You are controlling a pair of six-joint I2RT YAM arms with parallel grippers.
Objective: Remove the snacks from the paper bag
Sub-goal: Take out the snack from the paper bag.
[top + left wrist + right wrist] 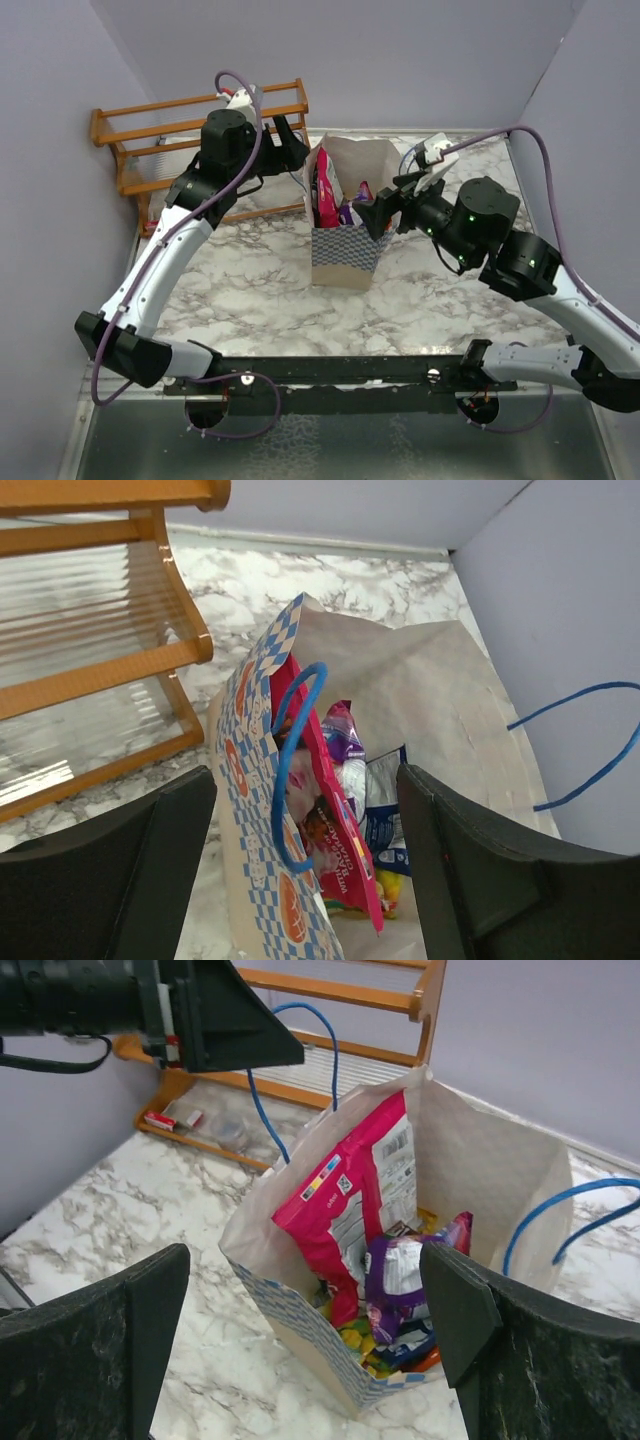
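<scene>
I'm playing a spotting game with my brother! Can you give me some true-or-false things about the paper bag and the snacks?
1. The cream-white paper bag with blue checkered sides stands upright on the marble table. True.
2. The glossy magenta-pink packet lies on the table outside the bag. False: it stands inside the bag.
3. Each robot arm has a snack clamped tight. False: the left tool and right tool are open and hold nothing.
4. An orange wooden rack stands to the bag's left. True.

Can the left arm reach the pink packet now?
Probably yes: the paper bag is open, the pink packet sticks up, and the open left gripper faces it; only a blue cord handle crosses it.
</scene>
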